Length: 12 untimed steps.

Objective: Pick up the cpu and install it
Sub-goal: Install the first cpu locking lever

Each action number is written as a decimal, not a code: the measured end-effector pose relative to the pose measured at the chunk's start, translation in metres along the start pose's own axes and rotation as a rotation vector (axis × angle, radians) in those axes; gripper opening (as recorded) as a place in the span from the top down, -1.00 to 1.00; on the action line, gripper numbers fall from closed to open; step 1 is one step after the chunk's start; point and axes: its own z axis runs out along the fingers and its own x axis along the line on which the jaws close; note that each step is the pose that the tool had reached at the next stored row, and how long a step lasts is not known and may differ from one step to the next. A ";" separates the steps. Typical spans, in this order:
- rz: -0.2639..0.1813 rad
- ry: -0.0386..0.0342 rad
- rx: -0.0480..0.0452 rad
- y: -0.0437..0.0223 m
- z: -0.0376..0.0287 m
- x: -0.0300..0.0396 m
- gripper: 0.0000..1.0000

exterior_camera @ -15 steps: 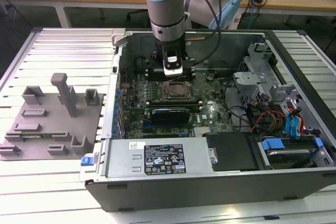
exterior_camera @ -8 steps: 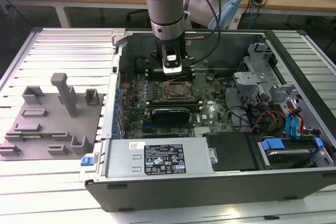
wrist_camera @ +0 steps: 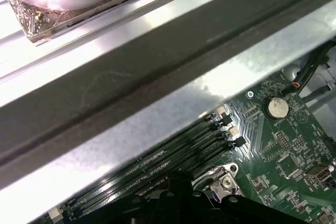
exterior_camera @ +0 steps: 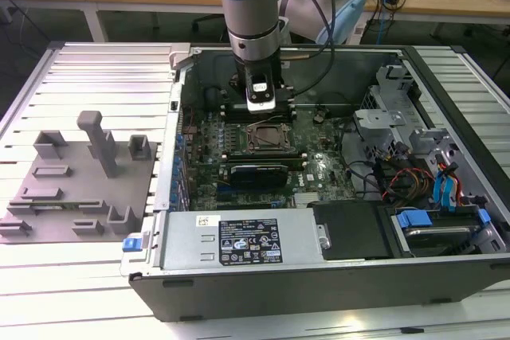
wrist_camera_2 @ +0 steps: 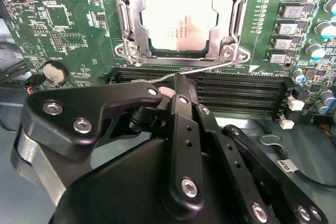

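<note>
The big grey metal computer case (exterior_camera: 335, 276) lies open. Inside is the green flat motherboard (wrist_camera_2: 68, 24). The black robot claw (wrist_camera_2: 176, 85) hangs over the long black memory slots (wrist_camera_2: 236, 90), fingers pressed together, holding nothing. The small silver square cpu (wrist_camera_2: 178, 22) sits in the shiny metal socket frame (wrist_camera_2: 128, 24).

Bright, even overhead light; glare on bare metal.
Exterior view: slatted bench (exterior_camera: 72, 69) pale and washed, inside of the computer case (exterior_camera: 446, 276) darker, soft shadows beside the grey fixture blocks (exterior_camera: 80, 173). Second wrist view: cpu (wrist_camera_2: 180, 19) lid shines white; near black linkage slightly soft. First wrist view: case rail (wrist_camera: 157, 108) streaked with glare, blurred; motherboard (wrist_camera: 283, 150) sharper.
</note>
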 end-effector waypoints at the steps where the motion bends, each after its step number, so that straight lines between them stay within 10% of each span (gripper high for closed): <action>1: 0.001 -0.0002 0.0001 0.0000 0.0001 0.0001 0.79; 12: 0.005 -0.0038 0.0049 -0.0039 0.0063 -0.0011 0.79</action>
